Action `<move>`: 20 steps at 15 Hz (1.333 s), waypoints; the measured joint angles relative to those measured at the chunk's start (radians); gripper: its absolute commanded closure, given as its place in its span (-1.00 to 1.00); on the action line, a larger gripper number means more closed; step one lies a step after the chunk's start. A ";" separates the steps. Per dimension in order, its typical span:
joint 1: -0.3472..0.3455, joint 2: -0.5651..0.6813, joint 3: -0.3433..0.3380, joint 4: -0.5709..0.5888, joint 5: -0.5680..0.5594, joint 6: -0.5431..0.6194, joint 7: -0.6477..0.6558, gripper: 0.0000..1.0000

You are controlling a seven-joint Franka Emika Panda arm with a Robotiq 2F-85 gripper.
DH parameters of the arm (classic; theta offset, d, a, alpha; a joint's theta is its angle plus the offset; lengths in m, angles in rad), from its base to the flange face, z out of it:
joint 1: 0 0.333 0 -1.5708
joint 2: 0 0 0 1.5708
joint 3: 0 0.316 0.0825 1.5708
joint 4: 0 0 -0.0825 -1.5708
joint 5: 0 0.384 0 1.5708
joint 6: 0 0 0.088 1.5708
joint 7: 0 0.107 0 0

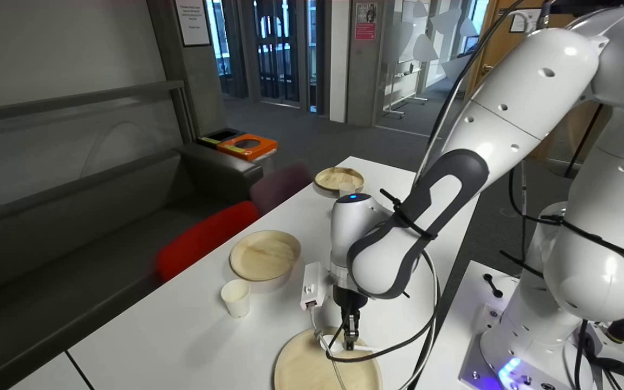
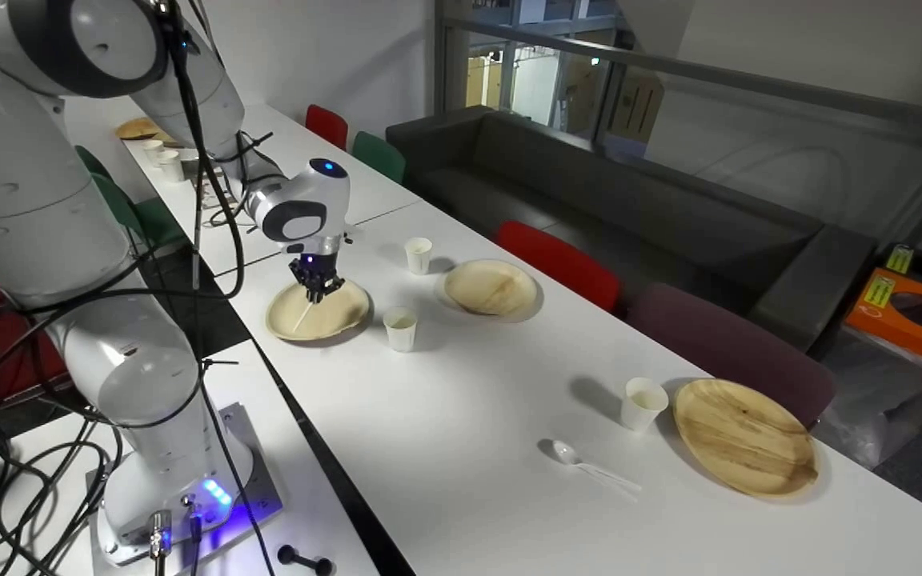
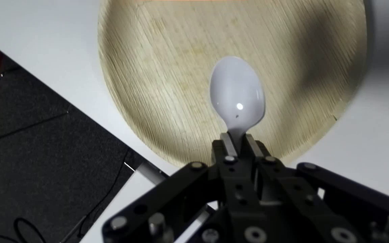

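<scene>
Claw (image 3: 237, 143) pinches a white spoon (image 3: 236, 89) — jaws nearly together around it. Arm (image 1: 512, 119) reaches out, bent steeply down over a plate (image 3: 160, 81).

In an exterior view, a white table (image 1: 166, 322) runs from near to far, with a red chair (image 1: 209, 235) and a maroon chair (image 1: 282, 187) along its left edge. Further left, a dark grey sofa (image 1: 73, 227) stands before a pale wall (image 1: 57, 43) crossed by a grey rail (image 1: 84, 99). Past one arm of the sofa sits a waste bin (image 1: 244, 153) with an orange lid. Dark carpet (image 1: 309, 135) reaches to tall far glazing (image 1: 268, 27), bright with bluish light; to the far right are a glass partition (image 1: 447, 21), a wheeled whiteboard (image 1: 407, 84) behind it and a wooden door (image 1: 499, 54). In an exterior view, a green chair (image 2: 378, 156) is near the sofa's opposite end.
</scene>
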 measured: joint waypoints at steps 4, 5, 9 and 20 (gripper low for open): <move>0.090 0.165 0.008 0.021 0.309 0.206 -0.007 0.95; 0.109 0.204 0.028 0.044 0.395 0.246 -0.007 0.95; 0.156 0.309 0.164 0.146 0.700 0.422 -0.007 0.95; 0.290 0.340 0.245 0.145 0.898 0.771 -0.007 0.95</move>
